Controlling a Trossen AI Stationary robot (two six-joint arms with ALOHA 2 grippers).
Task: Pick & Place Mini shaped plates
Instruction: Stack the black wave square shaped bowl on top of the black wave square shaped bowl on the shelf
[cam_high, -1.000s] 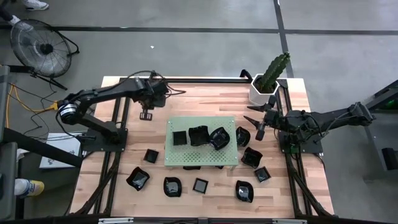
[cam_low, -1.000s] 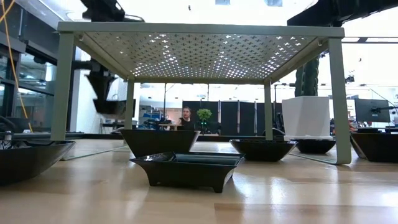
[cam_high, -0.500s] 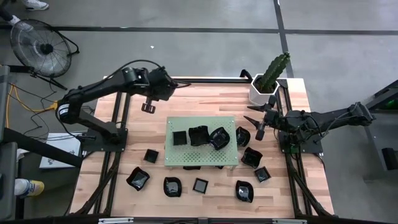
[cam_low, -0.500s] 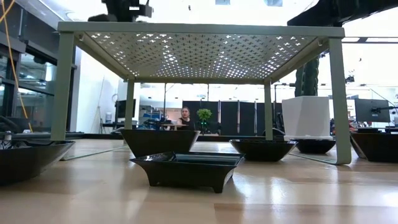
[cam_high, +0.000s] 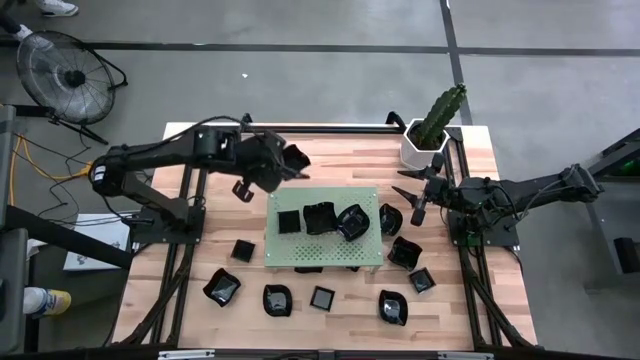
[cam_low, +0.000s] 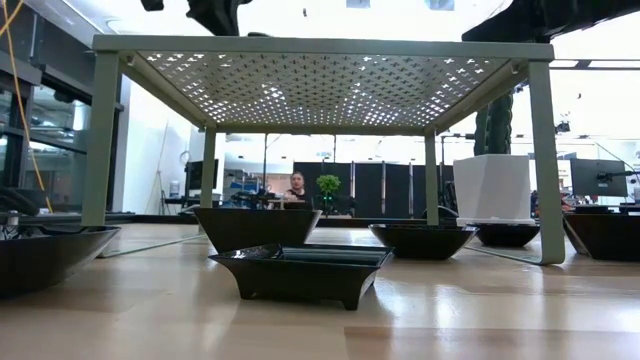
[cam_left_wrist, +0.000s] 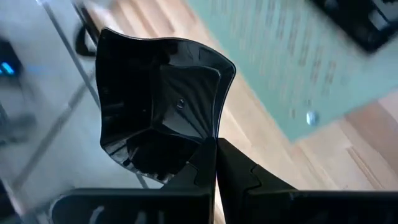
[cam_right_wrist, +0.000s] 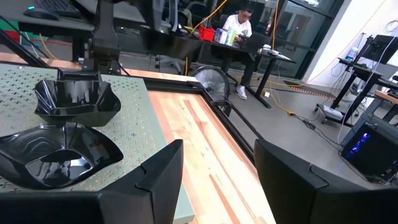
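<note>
A: Which step is this?

B: I'd call it the carry. The left gripper (cam_high: 283, 165) is clamped tight on the rim of one mini plate (cam_left_wrist: 158, 99), a glossy black dish with a wavy edge. It hangs in the air just off the green perforated board (cam_high: 300, 248), at about eleven o'clock from the board's centre.

A: And the other plates?

B: Three sit on top of the board: a square one (cam_high: 289, 221), a crumpled-looking one (cam_high: 320, 216) and a tilted one (cam_high: 352, 222). The others lie on the wooden table (cam_high: 340, 160), mostly from three o'clock round to eight o'clock of the board.

A: What does the next move call for?

B: Probably swinging the dish over a bare patch of the board, levelling it, lowering and then letting go. The free patch at six o'clock looks the safest.

A: The right arm?

B: Waiting. The right gripper (cam_high: 418, 200) has its fingers partly open with nothing between them, at three o'clock of the board, near the white pot with the cactus (cam_high: 425, 142).

A: Anything hard to read?

B: The low view shows only the board's underside, so nothing on top is visible there. Some dishes hide partly under the board's near edge, so I can't count them.
</note>
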